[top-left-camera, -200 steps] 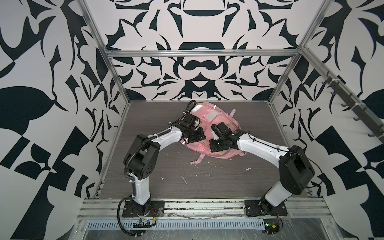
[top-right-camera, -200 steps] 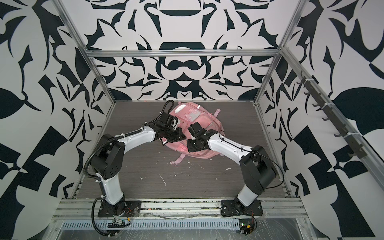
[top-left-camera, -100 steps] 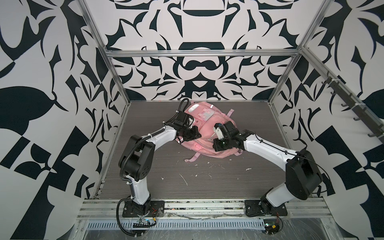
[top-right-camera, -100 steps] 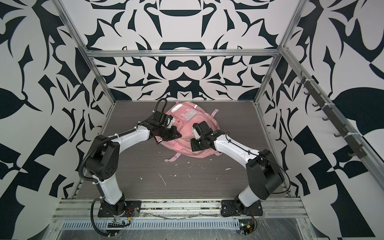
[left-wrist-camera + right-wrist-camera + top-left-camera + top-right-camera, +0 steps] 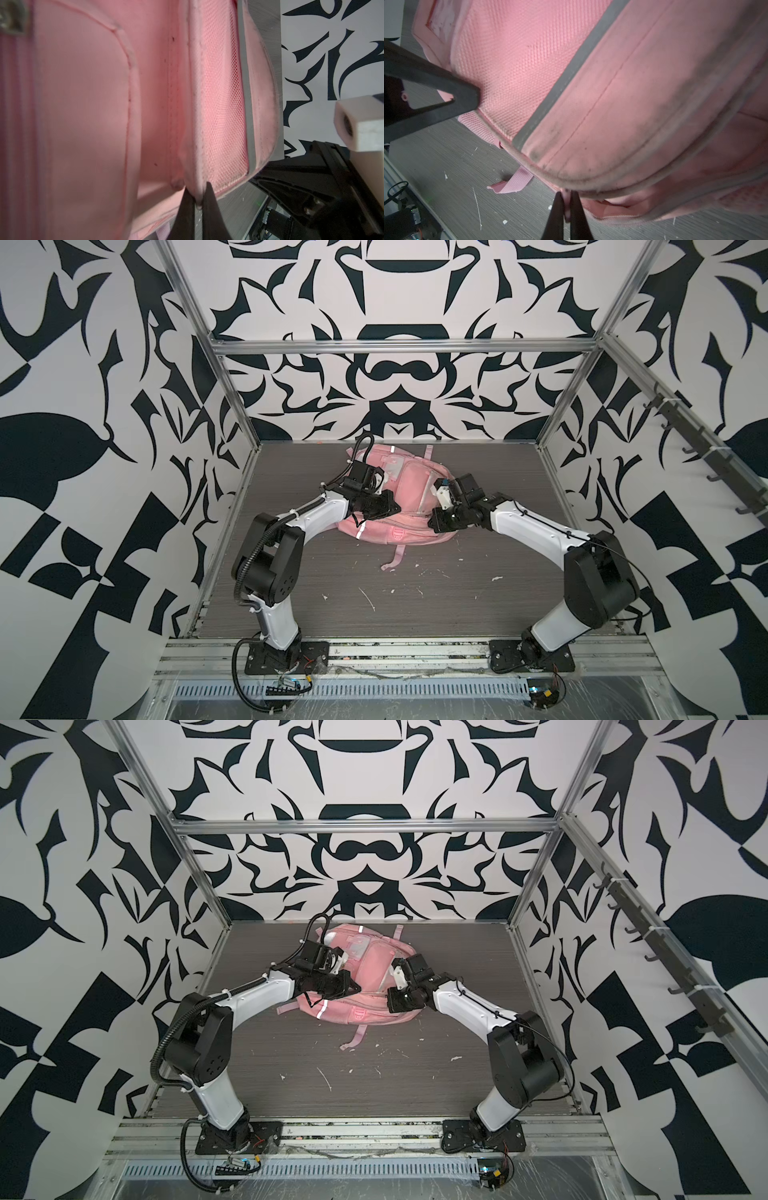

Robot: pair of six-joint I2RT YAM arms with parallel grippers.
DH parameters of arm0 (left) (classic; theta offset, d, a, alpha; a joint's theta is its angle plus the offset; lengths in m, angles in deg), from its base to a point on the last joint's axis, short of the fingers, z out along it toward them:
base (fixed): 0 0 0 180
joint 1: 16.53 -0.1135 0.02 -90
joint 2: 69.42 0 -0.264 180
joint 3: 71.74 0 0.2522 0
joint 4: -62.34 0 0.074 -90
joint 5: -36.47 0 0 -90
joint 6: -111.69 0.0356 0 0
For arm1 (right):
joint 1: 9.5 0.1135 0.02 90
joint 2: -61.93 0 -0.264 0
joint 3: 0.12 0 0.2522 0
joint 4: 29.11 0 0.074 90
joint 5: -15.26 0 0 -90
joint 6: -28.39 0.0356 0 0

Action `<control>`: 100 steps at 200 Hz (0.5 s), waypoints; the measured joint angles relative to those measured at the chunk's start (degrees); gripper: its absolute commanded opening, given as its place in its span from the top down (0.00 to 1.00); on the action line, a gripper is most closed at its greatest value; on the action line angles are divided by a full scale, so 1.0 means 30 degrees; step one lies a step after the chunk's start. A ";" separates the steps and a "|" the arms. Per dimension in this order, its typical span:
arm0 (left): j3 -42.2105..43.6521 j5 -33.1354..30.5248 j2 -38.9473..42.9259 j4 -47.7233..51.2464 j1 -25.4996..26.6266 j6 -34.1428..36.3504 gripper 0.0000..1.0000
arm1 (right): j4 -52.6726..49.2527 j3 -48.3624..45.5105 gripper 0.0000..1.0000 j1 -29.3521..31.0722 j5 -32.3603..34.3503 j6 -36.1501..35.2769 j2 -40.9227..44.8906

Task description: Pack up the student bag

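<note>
The student bag [image 5: 409,489] [image 5: 374,965], a pink backpack with silver strips, lies at the back middle of the grey table [image 5: 498,593] in both top views. My left gripper [image 5: 395,510] [image 5: 355,988] [image 5: 198,195] is shut on a folded edge of the student bag [image 5: 83,104] beside its mesh pocket. My right gripper [image 5: 434,522] [image 5: 390,1002] [image 5: 566,199] is shut on a small pink tab at the lower rim of the student bag [image 5: 612,93]. A loose pink strap [image 5: 395,560] [image 5: 512,184] trails toward the front.
White scraps [image 5: 368,599] lie scattered on the table in front of the bag. Patterned walls with an aluminium frame [image 5: 399,346] close in the back and sides. A rail of dark hooks [image 5: 706,464] runs along the right wall.
Both arms have swung their elbows outward while the grippers stayed on the bag. The bag has slid a little to the left and turned a little.
</note>
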 measured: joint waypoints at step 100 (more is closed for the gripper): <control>-0.0124 -0.0124 0.0058 0.1406 -0.0444 0.0058 1.00 | -0.0597 -0.1457 1.00 -0.0525 0.0073 0.0503 0.1705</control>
